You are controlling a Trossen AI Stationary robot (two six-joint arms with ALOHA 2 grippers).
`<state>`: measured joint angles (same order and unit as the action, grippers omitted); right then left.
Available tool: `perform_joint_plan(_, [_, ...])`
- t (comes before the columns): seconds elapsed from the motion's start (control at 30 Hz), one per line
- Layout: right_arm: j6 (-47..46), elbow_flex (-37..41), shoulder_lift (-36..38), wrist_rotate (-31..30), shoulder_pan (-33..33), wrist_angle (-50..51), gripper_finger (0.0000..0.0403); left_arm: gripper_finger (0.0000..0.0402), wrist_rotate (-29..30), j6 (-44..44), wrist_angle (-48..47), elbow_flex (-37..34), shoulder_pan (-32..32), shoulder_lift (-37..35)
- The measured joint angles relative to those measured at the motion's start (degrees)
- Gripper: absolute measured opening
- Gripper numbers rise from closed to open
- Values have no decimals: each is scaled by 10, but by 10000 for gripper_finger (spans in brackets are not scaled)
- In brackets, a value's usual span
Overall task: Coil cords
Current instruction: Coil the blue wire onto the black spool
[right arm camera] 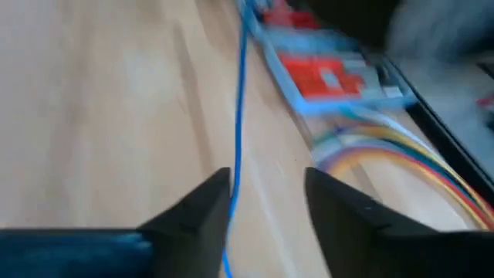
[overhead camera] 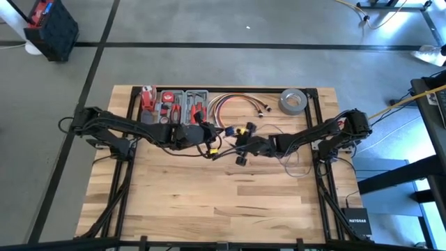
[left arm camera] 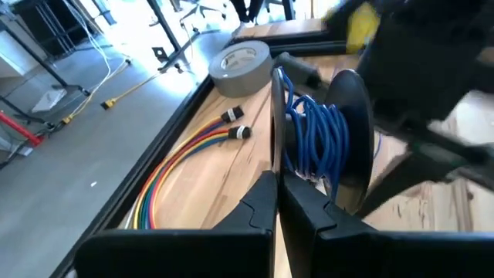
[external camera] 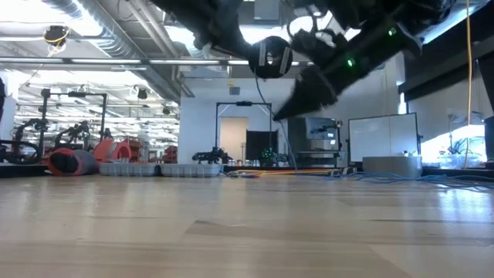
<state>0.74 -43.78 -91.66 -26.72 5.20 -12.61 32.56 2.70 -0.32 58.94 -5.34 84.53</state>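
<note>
The wooden table (overhead camera: 209, 188) stands on a grey concrete floor (overhead camera: 209, 24) crossed by dark lines. A black crate (overhead camera: 52, 28) with red contents sits on the floor beyond the table's far left corner, and a small black box (overhead camera: 357, 221) lies on the table's near right corner. Seen level across the tabletop, the room behind is a large bright workshop with ceiling ducts (external camera: 85, 15) and strip lighting. A dark doorway (external camera: 260, 143) is set in the white back wall (external camera: 201, 116). A white board (external camera: 382, 135) stands to the right, and other machines (external camera: 69, 135) stand at the left.
</note>
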Motion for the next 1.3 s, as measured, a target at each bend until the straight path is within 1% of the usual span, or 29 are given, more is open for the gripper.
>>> perform_joint_plan(0.07, [11,1,13,-22,0,54,206,0,0,3,0,0,-3,-3])
perform_joint_plan(0.17, [11,-1,47,-62,0,127,231,0,0,7,-8,0,-11,-8])
perform_joint_plan(0.3, [7,4,80,-113,0,217,237,0,0,8,-6,0,-26,-26])
perform_joint_plan(0.43, [6,25,99,-117,0,228,228,0,10,12,-17,0,-38,-36])
perform_joint_plan(0.5, [14,45,100,-110,0,198,221,0,16,15,-17,0,-41,-36])
perform_joint_plan(0.63, [66,105,101,-72,-3,63,210,0,12,24,-14,-1,-32,-36])
perform_joint_plan(0.77, [69,171,100,10,-26,-114,202,0,-31,25,18,-20,-4,-36])
perform_joint_plan(0.87, [66,205,100,52,-43,-196,200,0,-68,8,41,-42,23,-36])
perform_joint_plan(0.93, [56,215,100,74,-50,-219,199,0,-79,-5,37,-47,37,-36])
perform_joint_plan(1.0, [53,215,100,84,-53,-219,199,0,-80,-10,39,-48,43,-36])
perform_joint_plan(1.23, [55,214,100,84,-53,-221,199,0,-83,-8,21,-50,37,-35])
perform_joint_plan(1.3, [42,214,100,84,-53,-227,199,0,-83,-8,22,-50,37,-35])
